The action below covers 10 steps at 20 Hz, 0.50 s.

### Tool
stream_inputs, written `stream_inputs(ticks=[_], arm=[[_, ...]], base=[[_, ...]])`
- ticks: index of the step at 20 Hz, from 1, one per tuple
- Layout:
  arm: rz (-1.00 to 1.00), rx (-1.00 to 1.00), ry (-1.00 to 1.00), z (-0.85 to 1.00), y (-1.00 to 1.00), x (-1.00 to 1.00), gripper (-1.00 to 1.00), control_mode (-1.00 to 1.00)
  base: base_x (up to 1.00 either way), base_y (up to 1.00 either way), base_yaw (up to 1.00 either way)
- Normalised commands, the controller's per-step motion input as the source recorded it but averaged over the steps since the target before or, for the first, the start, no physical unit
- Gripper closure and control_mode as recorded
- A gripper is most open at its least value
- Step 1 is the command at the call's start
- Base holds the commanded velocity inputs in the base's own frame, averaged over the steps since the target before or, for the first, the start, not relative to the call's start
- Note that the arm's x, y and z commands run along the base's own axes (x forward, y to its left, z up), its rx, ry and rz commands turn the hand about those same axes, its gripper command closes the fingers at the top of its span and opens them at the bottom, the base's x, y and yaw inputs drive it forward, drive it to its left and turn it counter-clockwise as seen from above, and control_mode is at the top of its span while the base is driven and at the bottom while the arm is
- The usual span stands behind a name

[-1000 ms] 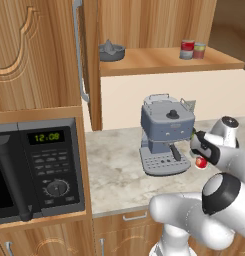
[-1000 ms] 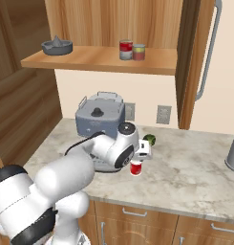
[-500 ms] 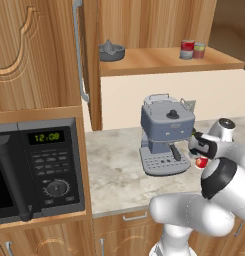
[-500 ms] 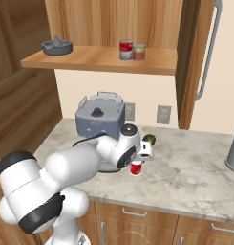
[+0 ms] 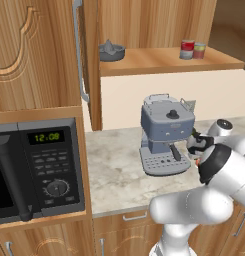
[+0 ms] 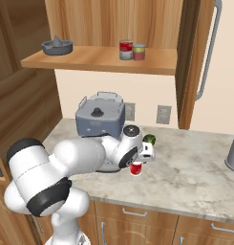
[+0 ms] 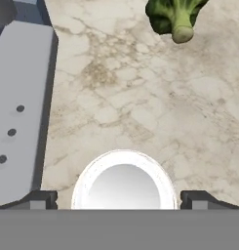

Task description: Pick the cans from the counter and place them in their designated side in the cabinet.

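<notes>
Pick step in hand: pincer (image 6: 136, 165) at frame centre, fingers either side of small bright red cylindrical can (image 6: 135, 168) on beige veined stone worktop (image 6: 195, 167); whether clamped, cannot tell; next: lift clear, carry up to light-brown wooden cabinet (image 6: 104, 60) shelf.

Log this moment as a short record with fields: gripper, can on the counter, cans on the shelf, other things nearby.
gripper: gripper low over the counter, a fingertip on either side of the can; whether it grips cannot be told
can on counter: red can, upright, silver top facing the hand camera
cans on shelf: red can and green-labelled can, side by side on the cabinet shelf
nearby: coffee machine beside the gripper; broccoli beyond the can; juicer on the shelf; microwave
</notes>
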Motion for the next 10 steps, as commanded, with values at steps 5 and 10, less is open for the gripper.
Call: stream_inputs(ticks=[5, 10], arm=[[0.0, 0.0, 0.01, -0.16, -0.07, 0.08, -1.0, -1.0], [0.0, 0.0, 0.03, -0.2, 0.0, 0.02, 1.0, -1.0]], base=[[0.0, 0.0, 0.0], [0.0, 0.0, 0.0]])
